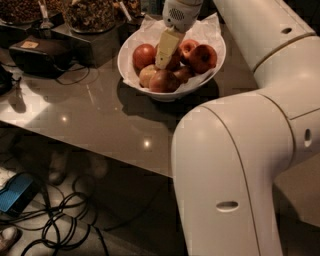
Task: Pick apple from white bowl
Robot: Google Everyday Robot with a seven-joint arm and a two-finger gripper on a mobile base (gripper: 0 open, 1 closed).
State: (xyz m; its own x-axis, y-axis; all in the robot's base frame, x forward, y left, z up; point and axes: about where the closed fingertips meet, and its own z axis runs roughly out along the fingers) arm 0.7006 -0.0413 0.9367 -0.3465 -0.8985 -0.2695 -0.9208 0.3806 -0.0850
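Note:
The white bowl (131, 70), lined with crinkled white paper, stands on the grey table and holds several apples. A large dark-red apple (202, 57) lies at its right side; no sticker shows on it. Another red apple (143, 54) lies at the left, and smaller yellowish-red ones (163, 81) lie at the front. My gripper (165, 56) reaches down from the top of the view into the middle of the bowl. It sits among the apples, just left of the large dark-red one, and hides part of an apple behind it.
Dark containers of nuts (92, 15) and a black box (37, 52) stand at the back left of the table (100, 120). My white arm (235, 165) fills the right side of the view. Cables (60, 220) and a blue object (17, 192) lie on the floor.

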